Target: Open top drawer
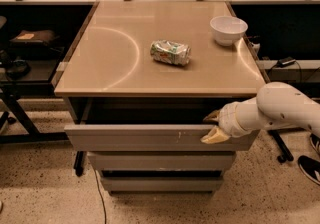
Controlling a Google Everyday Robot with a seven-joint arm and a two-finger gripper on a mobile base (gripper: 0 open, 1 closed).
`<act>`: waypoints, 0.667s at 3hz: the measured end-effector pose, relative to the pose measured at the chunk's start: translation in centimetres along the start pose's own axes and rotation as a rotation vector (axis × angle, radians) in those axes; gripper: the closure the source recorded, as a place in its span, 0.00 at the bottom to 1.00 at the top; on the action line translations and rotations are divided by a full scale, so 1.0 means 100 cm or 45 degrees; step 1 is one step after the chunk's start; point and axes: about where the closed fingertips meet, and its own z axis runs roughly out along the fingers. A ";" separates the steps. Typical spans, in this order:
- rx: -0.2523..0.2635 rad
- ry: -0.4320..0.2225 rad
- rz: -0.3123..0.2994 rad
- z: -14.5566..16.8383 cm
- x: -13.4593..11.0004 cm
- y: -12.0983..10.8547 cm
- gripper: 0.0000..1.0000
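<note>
The top drawer (140, 138) is the widest grey front, with small whitish scratches right of centre. It stands pulled partly out from under the tan countertop (110, 63), with a dark gap behind its front. My gripper (213, 126) is at the drawer's right end. One tan fingertip (212, 115) is behind the front panel's top edge and the other is in front of it, so the panel is between them. My white arm (285, 108) reaches in from the right.
A crushed can (170, 52) and a white bowl (228, 29) sit on the countertop. Two narrower grey drawers (160, 161) are closed below. Dark shelving stands at left and right. A black shoe (310, 168) and a stand leg are on the floor at right.
</note>
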 end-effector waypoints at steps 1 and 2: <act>0.000 0.000 0.000 0.000 0.000 0.000 0.41; -0.058 -0.024 0.044 -0.011 0.008 0.026 0.18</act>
